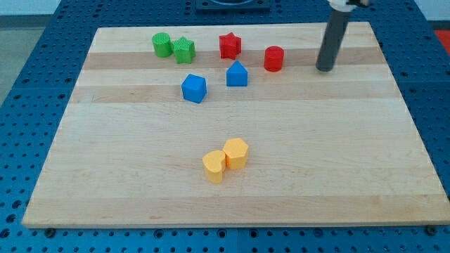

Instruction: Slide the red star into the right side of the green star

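The red star [229,46] lies near the view's top, just left of centre. The green star [184,50] lies to its left, with a gap between them, and touches a green cylinder [162,44] on its own left. My tip [325,69] stands at the view's upper right, well to the right of the red star. A red cylinder [273,58] sits between my tip and the red star. My tip touches no block.
A blue pentagon-like block [237,74] sits just below the red star and a blue cube [193,88] below the green star. Two yellow blocks [226,159] touch each other at the lower middle. The wooden board [105,161] lies on a blue perforated table.
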`<state>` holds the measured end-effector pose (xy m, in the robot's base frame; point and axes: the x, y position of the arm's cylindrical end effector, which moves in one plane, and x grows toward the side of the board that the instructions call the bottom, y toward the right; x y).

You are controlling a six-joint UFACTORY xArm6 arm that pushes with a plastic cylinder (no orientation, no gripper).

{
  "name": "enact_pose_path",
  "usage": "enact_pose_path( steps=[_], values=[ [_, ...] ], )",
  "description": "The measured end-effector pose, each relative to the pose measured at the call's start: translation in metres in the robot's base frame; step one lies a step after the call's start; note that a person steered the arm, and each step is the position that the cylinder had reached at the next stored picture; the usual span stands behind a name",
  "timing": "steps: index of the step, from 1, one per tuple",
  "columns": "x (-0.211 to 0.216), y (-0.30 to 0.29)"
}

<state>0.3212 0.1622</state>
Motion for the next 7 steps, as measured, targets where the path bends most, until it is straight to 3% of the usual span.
enact_pose_path(
  steps=[2,4,6,7],
  values=[
    [-0.010,-0.105],
    [-0.055,-0.094],
    [-0.056,-0.167],
    [-0.063,-0.174]
  ],
)
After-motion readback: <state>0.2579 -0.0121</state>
